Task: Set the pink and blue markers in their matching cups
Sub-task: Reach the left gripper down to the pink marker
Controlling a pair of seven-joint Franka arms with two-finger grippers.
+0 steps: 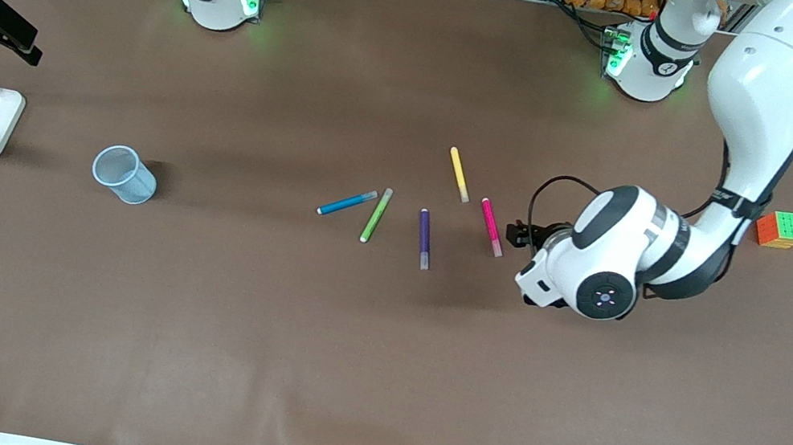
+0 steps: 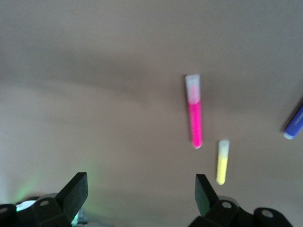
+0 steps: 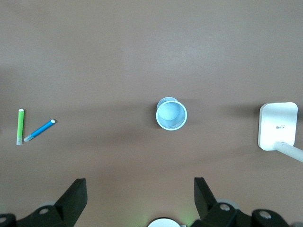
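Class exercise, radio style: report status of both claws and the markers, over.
Left claw open over table beside pink marker. Right claw open, above blue cup. Blue marker lying untouched. Pink cup unseen.

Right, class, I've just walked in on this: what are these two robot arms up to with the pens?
Nothing is held yet. The left gripper, jaws open, hangs over the table beside the pink marker. The right gripper, jaws open, is high over the blue cup, which stands toward the right arm's end. The blue marker lies by the green pen. No pink cup is visible.
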